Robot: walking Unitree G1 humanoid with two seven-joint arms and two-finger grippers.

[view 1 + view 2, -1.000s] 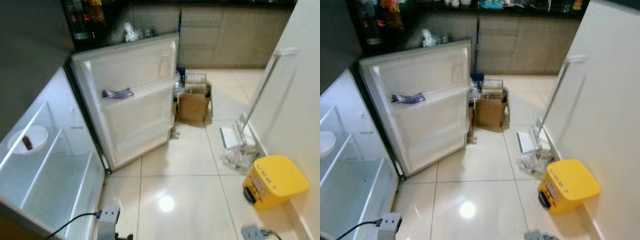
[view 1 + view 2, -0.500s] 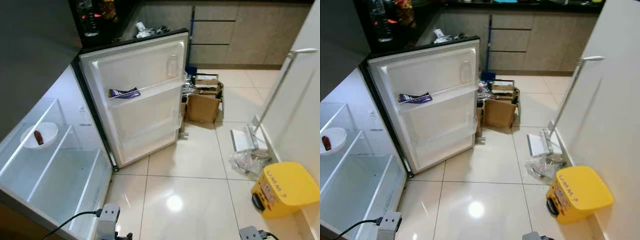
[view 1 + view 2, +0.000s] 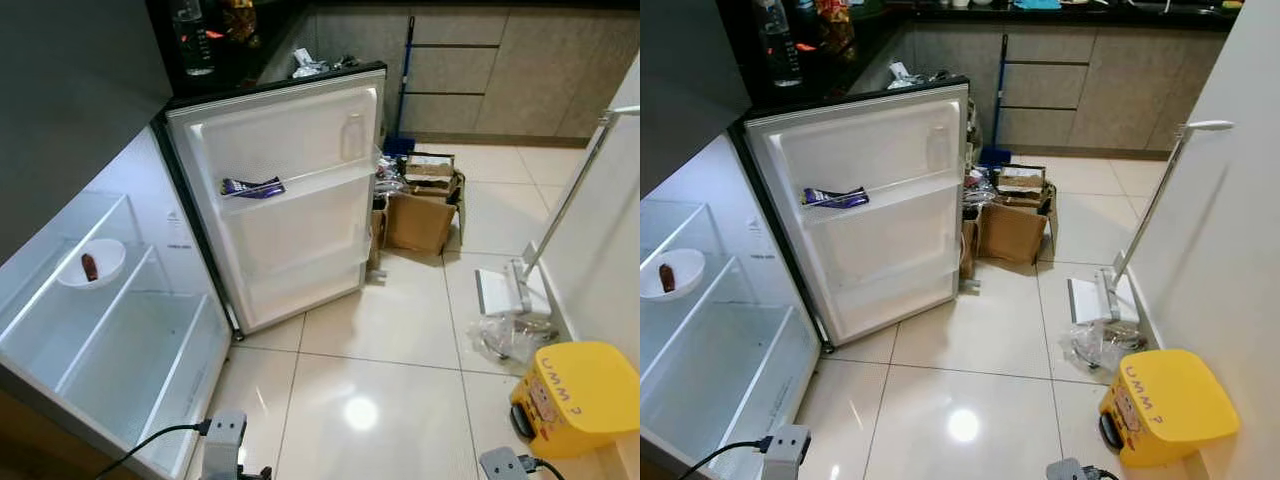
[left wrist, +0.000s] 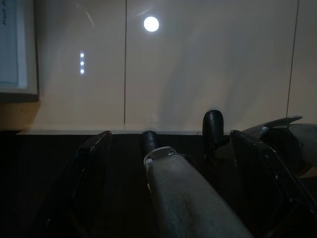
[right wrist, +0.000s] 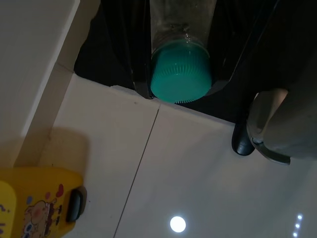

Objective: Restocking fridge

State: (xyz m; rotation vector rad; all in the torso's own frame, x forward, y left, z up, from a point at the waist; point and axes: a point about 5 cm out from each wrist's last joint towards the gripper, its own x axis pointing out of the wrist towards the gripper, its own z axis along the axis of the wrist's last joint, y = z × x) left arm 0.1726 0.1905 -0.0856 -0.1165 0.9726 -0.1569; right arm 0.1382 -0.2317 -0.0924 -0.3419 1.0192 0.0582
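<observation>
Camera has swung left and up, nothing itself moved | fridge (image 3: 120,330) open, shelves nearly bare, bowl (image 3: 91,265) inside | right pincer (image 5: 181,74) grasping bottle (image 5: 181,69), not yet shelved | left pincer (image 4: 176,148) released, idle

Both grippers have long black fingers (image 4: 94,163); a grey rounded limb (image 4: 193,198) and a black cable (image 3: 150,445) show.
</observation>
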